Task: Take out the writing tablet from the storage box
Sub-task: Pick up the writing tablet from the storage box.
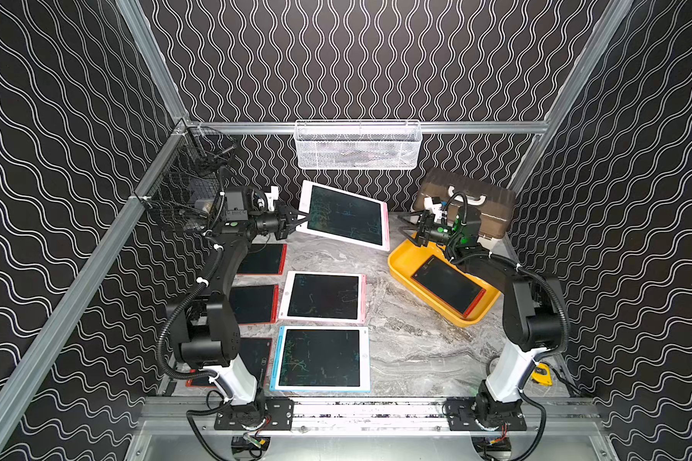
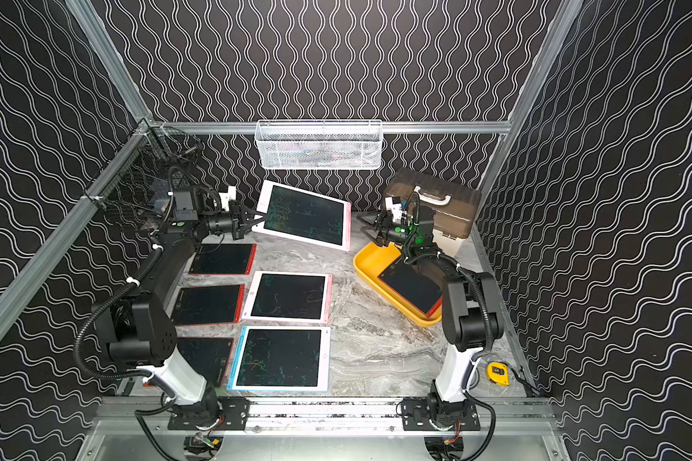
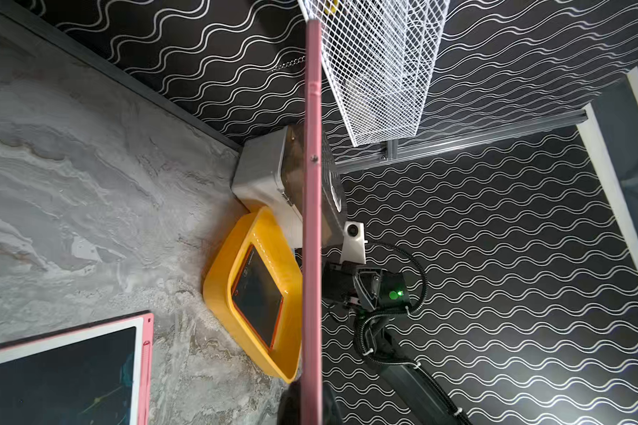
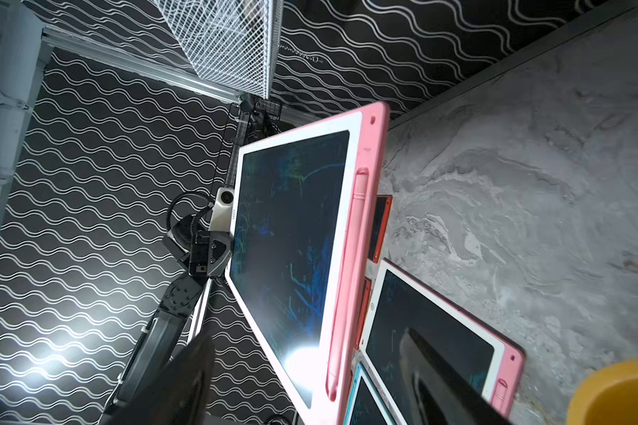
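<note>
Left gripper (image 1: 302, 218) (image 2: 258, 218), jaws pressed together on the left short edge of pink-framed writing tablet (image 1: 346, 215) (image 2: 306, 215). Tablet lifted at far centre of marble tabletop (image 1: 416, 347), dark screen upward with faint scribbles, tilted with right end lower, wholly outside and left of storage box (image 1: 400, 259); seen edge-on in left wrist view (image 3: 312, 184) and face-on in right wrist view (image 4: 295, 228); contact between its lowest corner and the tabletop not determinable. Right gripper (image 1: 402, 223) (image 2: 362, 225), fingers spread wide around nothing, pointing left, just right of the raised tablet and above the far end of the storage box. Storage box, yellow and shallow (image 2: 366, 259) (image 3: 218, 287), set askew on the right of the tabletop, with red-framed writing tablet (image 1: 448, 285) (image 3: 258, 294) lying flat inside, right side partly hidden by the right arm in both top views. Cream case with brown lid (image 1: 476, 199) just beyond the box at far right. Flat on the tabletop, left of centre: second pink-framed tablet (image 1: 323, 297), blue-framed tablet (image 1: 320, 357) nearer, and a column of three red-framed tablets (image 1: 262, 259) further left, partly under the left arm. White mesh basket (image 1: 356, 147) on the far rail; black wire basket (image 1: 184, 187) at far left; yellow tape measure (image 1: 541, 373) at near right.
</note>
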Controlling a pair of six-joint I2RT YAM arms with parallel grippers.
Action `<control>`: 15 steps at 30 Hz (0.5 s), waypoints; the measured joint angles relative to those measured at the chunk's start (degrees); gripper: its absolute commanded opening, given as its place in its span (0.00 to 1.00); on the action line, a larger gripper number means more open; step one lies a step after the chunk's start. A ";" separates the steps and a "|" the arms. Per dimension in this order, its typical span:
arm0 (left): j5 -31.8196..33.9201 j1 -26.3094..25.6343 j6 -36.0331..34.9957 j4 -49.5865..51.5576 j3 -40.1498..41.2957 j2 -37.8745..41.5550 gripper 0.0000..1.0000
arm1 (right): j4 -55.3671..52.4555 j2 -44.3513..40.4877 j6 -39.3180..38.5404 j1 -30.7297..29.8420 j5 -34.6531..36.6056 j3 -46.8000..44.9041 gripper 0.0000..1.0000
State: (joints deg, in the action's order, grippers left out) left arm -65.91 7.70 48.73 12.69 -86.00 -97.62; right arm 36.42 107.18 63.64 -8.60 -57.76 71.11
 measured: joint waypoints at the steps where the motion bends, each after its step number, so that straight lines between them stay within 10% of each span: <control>1: -0.20 0.00 1.09 -1.25 0.33 -0.02 0.00 | -0.04 0.39 -0.02 -0.46 -0.11 0.48 0.80; 15: -2.91 0.04 14.14 -18.01 10.05 2.19 0.00 | -2.67 3.82 -1.01 -2.93 -0.83 4.92 0.69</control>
State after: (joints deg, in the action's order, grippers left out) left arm -68.82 7.75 62.87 -5.32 -75.94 -95.44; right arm 33.76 111.00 62.63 -11.53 -58.59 76.03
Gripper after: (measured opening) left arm 0.092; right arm 0.707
